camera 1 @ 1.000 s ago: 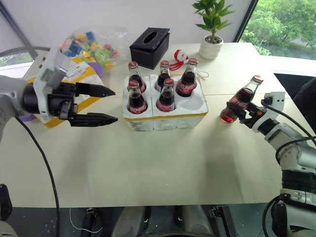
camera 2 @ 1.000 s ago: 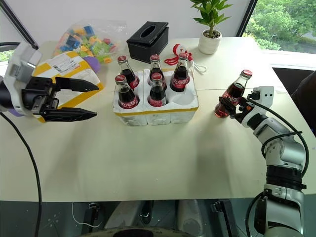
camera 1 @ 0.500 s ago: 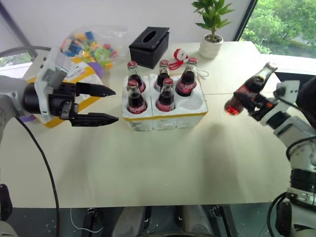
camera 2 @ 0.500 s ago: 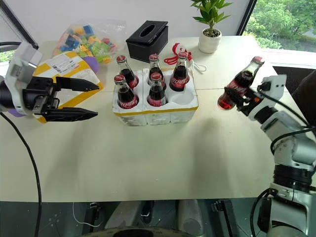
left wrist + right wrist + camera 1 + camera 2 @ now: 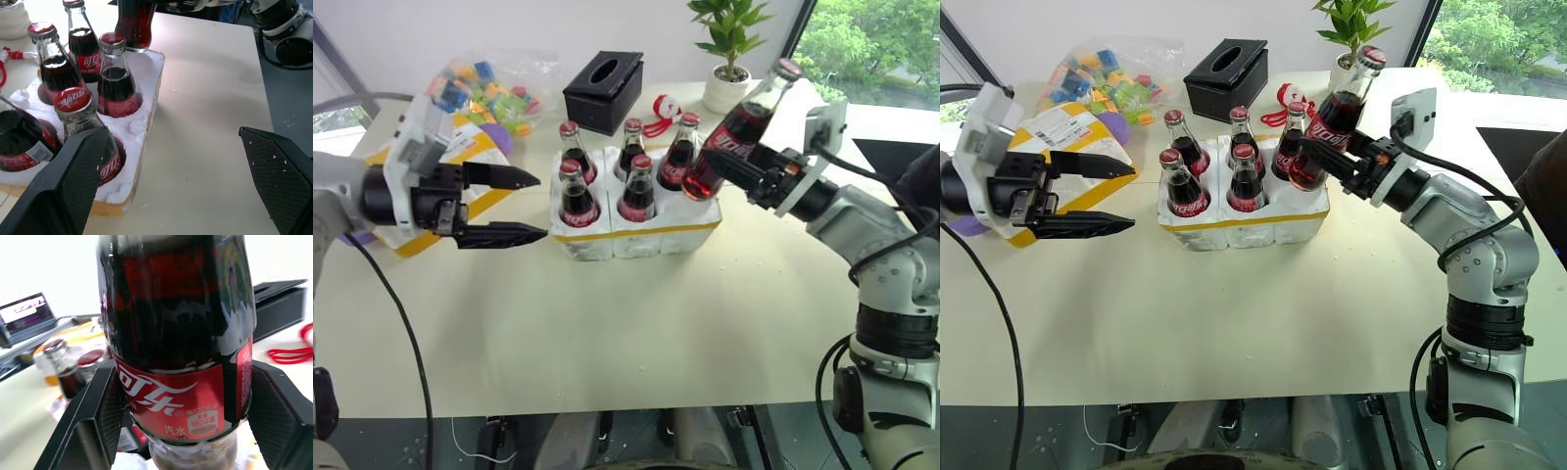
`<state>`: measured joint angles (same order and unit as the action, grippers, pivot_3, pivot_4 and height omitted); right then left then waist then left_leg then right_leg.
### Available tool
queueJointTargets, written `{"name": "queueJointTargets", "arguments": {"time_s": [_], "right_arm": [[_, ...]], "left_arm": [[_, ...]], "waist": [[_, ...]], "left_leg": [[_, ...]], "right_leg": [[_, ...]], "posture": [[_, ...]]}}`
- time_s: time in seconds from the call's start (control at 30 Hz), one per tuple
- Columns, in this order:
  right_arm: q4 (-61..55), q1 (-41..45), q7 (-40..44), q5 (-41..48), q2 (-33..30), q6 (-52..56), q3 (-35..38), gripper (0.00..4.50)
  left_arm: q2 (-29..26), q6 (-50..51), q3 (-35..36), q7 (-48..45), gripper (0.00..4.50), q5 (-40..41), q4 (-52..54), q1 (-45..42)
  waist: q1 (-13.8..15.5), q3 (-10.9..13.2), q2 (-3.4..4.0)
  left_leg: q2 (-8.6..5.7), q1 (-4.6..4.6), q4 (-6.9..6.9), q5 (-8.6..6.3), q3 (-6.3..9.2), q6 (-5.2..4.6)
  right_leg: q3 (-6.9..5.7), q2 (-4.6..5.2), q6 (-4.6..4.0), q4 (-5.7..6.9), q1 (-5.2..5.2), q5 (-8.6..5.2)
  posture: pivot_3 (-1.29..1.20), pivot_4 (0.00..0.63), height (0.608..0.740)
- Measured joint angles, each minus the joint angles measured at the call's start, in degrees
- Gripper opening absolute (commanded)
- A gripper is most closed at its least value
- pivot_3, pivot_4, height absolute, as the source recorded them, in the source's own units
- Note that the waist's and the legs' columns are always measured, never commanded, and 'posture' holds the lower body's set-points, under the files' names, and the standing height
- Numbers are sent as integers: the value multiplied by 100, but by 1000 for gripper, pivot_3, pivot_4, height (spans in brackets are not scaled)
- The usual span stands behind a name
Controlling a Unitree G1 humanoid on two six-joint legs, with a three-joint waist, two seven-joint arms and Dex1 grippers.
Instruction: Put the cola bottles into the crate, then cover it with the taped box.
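Note:
The crate (image 5: 636,235), a low white foam block with a yellow band, stands mid-table with several cola bottles (image 5: 573,191) upright in its wells. My right gripper (image 5: 720,162) is shut on one more cola bottle (image 5: 734,127), held tilted in the air over the crate's right side. In the right wrist view that bottle (image 5: 181,357) sits between both fingers (image 5: 102,421). My left gripper (image 5: 543,206) hangs open and empty left of the crate, pointing at it. The taped box (image 5: 1067,127) lies behind it at the table's left.
A black tissue box (image 5: 604,88) and a red-and-white trinket (image 5: 661,108) lie just behind the crate. A potted plant (image 5: 729,59) stands at the back right, and a bag of colourful toys (image 5: 489,83) at the back left.
My right gripper has carried its bottle up and leftward from the table's right side to above the crate's right part. The left gripper has stayed put.

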<state>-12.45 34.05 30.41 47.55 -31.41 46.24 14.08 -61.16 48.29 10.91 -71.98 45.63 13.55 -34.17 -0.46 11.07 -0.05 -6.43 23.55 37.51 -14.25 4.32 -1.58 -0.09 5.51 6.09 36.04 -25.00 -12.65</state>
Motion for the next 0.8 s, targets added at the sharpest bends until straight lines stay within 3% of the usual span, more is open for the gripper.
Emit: {"name": "queueJointTargets", "arguments": {"time_s": [0.33, 0.53, 0.6, 0.67, 0.8], "right_arm": [[154, -147, 186, -425, 22, -55, -525, 2828], [773, -140, 365, -1221, 109, -478, -1153, 2828], [809, -92, 404, -1381, 116, -626, -1201, 3845], [832, -44, 427, -1499, 119, -708, -1229, 4415], [822, -38, 490, -1601, 96, -762, -1234, 4415]], "left_arm": [[1, -5, 11, 122, 4500, 10, 11, 47], [40, -20, 15, 181, 4500, 11, 14, 74], [41, -29, 15, 197, 4500, 11, 15, 72], [48, -30, 15, 221, 4500, 9, 14, 73], [81, -13, 85, 387, 4500, 0, -3, 288]], "waist": [[-21, 0, 0], [-23, -2, -4], [-24, -4, -7], [-22, -5, -8], [-23, -5, -8]], "left_leg": [[1, 0, -19, 6, -2, 9], [0, 0, -18, 8, -2, 12], [1, -1, -18, 8, -2, 12], [1, -1, -17, 8, -2, 13], [0, -1, -17, 9, -2, 14]], "right_leg": [[1, -1, -1, 2, -14, -1], [1, -1, -2, 3, -14, -1], [2, -3, -2, 4, -12, -1], [2, -3, -2, 4, -12, -1], [2, -3, -2, 5, -13, -1]], "posture": [[0, 150, 732], [0, 150, 732], [0, 150, 732], [0, 150, 732], [0, 150, 732]]}}
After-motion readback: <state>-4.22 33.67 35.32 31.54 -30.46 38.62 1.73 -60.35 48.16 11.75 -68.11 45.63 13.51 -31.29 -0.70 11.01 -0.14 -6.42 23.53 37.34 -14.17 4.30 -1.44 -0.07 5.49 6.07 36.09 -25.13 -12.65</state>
